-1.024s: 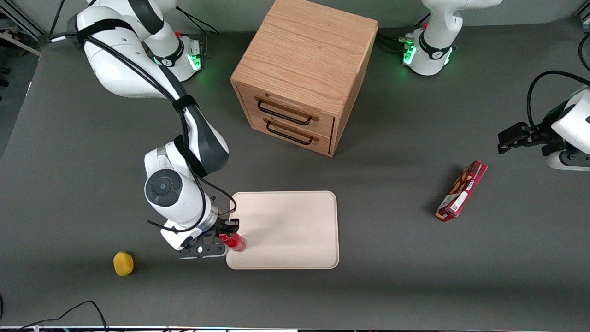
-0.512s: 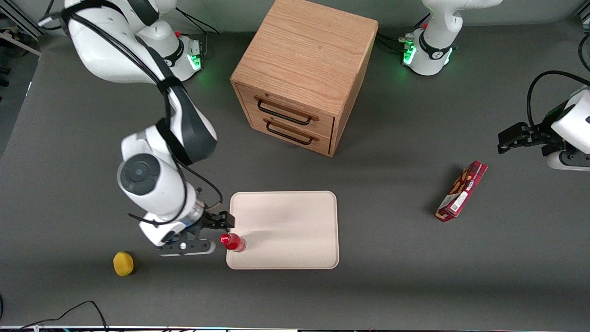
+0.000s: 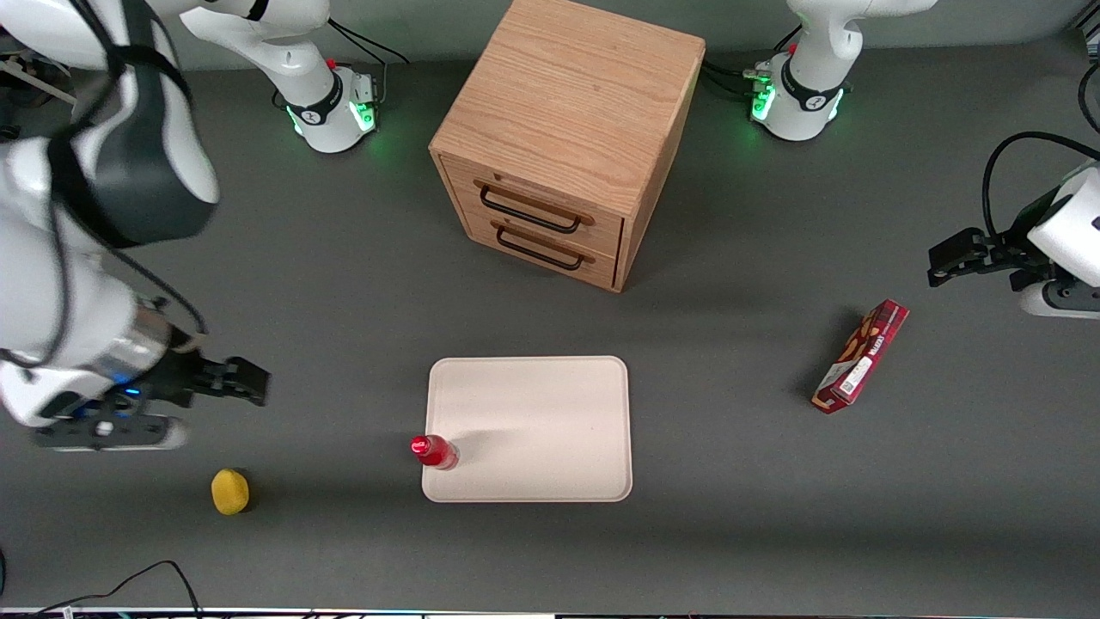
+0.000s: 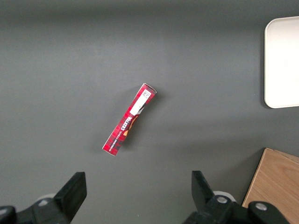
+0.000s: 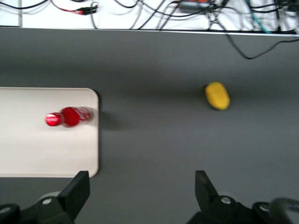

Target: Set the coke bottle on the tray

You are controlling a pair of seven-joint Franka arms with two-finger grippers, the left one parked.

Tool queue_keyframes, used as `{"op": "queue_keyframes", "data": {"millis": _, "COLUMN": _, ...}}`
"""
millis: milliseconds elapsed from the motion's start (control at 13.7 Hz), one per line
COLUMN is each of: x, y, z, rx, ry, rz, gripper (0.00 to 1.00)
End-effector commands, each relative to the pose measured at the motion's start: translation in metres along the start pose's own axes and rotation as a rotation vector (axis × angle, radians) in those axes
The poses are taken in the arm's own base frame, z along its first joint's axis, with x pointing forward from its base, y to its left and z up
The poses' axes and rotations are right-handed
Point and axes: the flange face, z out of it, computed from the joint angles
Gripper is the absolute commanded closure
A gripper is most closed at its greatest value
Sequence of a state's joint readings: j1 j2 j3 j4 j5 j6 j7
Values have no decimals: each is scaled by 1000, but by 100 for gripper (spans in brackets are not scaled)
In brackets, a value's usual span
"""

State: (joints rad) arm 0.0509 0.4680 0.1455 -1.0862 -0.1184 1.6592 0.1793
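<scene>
Front view: the coke bottle (image 3: 434,452) stands upright on the tray (image 3: 550,413), just inside the tray corner nearest the camera at the working arm's end. The tray lies flat on the grey table (image 3: 730,533), nearer the camera than the wooden drawer cabinet (image 3: 567,137), whose 2 drawers each carry 1 black handle. The right gripper (image 3: 245,383) hangs above bare table, well apart from the bottle and toward the working arm's end; its fingers are spread and hold nothing. A yellow lemon-like object (image 3: 230,491) rests on the table, nearer the camera than the gripper. A red snack box (image 3: 861,356) lies toward the parked arm's end of the table, well apart from the tray.

Left wrist view: the red snack box (image 4: 129,119) lies diagonally on the table (image 4: 60,70). 1 rounded end of the tray (image 4: 282,65) and 1 corner of the wooden cabinet (image 4: 275,186) show at the frame edges.

Right wrist view: the coke bottle (image 5: 70,116) stands on the tray (image 5: 42,154), close to its rim. The yellow object (image 5: 217,95) lies on the table (image 5: 154,140), well apart from the tray. The 2 fingers (image 5: 77,191) of the gripper (image 5: 140,193) stand wide apart with only table between them
</scene>
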Motion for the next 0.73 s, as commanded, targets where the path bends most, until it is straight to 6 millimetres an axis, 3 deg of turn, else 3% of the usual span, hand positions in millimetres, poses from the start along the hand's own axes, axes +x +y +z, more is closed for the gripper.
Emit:
{"op": "queue_keyframes", "data": {"millis": 0, "x": -22, "y": 41, "z": -41, "rx": 18, "ry": -12, "rz": -22, "gripper": 0}}
{"op": "queue_keyframes", "data": {"millis": 146, "x": -32, "y": 71, "z": -59, "rx": 9, "ry": -22, "rz": -25, "gripper": 0}}
{"op": "queue_keyframes", "data": {"millis": 366, "x": -47, "y": 103, "z": -57, "rx": 51, "ry": -94, "rz": 36, "gripper": 0}}
{"op": "queue_keyframes", "data": {"millis": 659, "x": -84, "y": 118, "z": -44, "rx": 33, "ry": 20, "rz": 72, "gripper": 0}}
